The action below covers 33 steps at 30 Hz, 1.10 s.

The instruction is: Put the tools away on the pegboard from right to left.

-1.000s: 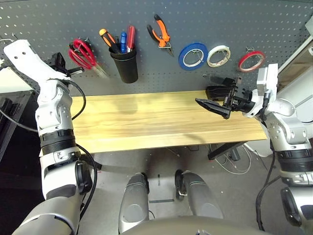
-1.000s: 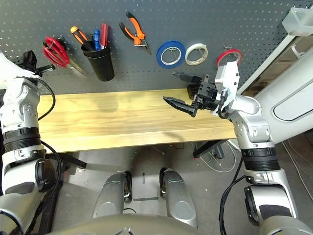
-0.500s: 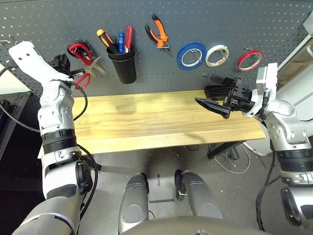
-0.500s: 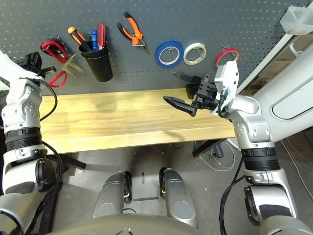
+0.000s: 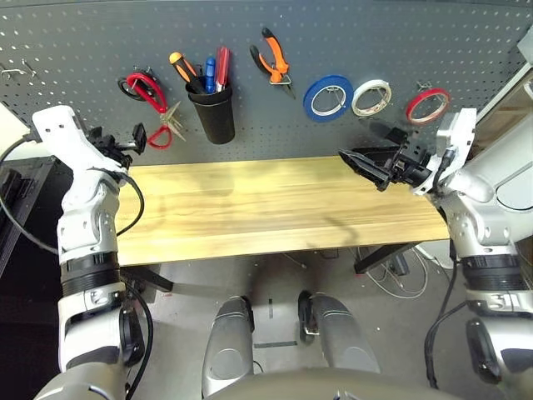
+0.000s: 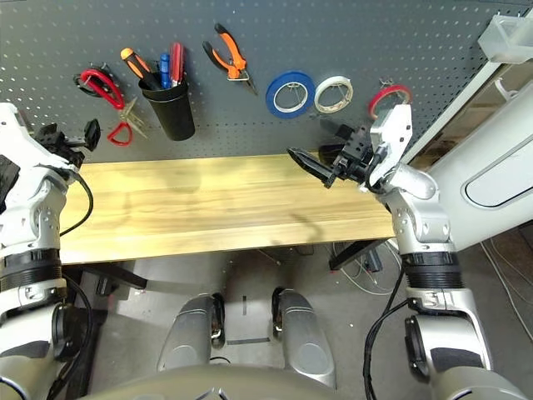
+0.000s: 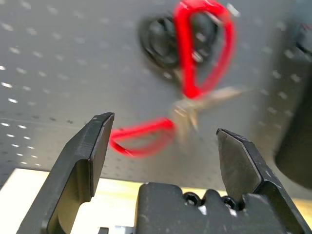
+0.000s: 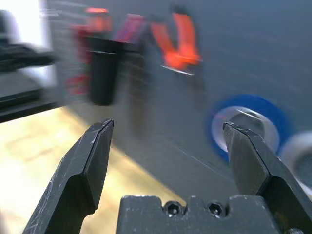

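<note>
Pegboard point(image 5: 375, 33): I see one perforated dark grey metal panel, upright behind the wooden surface point(image 5: 266, 208).
Scissors point(image 5: 154, 104): red handles, hung far left, blades slanting down-right.
Pliers point(image 5: 273, 57): jaws down-right.
Screwdriver point(image 5: 222, 65): upright in cup.
Tape ring point(image 5: 428, 104): far right.
Left hand point(image 7: 163, 146): spread open, empty.
Right hand point(image 8: 168, 146): open, empty.

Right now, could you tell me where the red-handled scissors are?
The red-handled scissors hang on the pegboard, far left, just left of the black cup.

The scissors point(image 7: 195, 92) were smeared in the left wrist view. The cup point(image 8: 102, 68) and pliers point(image 8: 178, 46) were blurred in the right wrist view, the blue tape point(image 8: 253, 122) partly hidden.
</note>
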Available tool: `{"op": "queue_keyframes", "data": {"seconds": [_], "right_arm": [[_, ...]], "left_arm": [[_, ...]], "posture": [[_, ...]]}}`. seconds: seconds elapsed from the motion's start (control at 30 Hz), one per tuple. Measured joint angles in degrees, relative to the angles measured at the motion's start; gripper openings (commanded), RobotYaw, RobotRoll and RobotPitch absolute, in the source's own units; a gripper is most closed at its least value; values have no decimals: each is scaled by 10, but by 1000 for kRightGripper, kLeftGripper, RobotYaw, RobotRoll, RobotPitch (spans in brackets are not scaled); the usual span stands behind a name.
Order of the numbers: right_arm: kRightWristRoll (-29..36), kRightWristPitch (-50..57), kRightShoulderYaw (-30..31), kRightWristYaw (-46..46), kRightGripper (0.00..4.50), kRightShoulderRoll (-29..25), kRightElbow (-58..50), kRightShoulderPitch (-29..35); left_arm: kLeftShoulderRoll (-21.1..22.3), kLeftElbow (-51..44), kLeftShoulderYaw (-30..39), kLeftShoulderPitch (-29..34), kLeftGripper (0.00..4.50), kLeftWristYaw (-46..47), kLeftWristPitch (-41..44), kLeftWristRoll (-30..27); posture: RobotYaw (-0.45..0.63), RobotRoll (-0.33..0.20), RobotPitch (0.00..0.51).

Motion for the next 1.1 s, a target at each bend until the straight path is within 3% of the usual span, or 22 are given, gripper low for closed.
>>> {"op": "queue_keyframes", "data": {"seconds": [0.23,0.43,0.83,1.1], "right_arm": [[-95,-105,-17,-165,4500,31,155,-24],[-132,-155,-17,-236,4500,35,241,-43],[-161,-190,-17,-303,4500,32,345,-81],[-172,-199,-16,-316,4500,31,369,-81]], "left_arm": [[-29,29,-8,30,4437,-5,-74,10],[-47,37,-12,50,4437,-4,-134,17],[-57,75,-11,82,4437,43,-173,46],[-41,104,3,90,4437,67,-195,56]], "posture": [[-19,0,65],[-11,0,63],[3,0,65],[-24,0,73]]}}
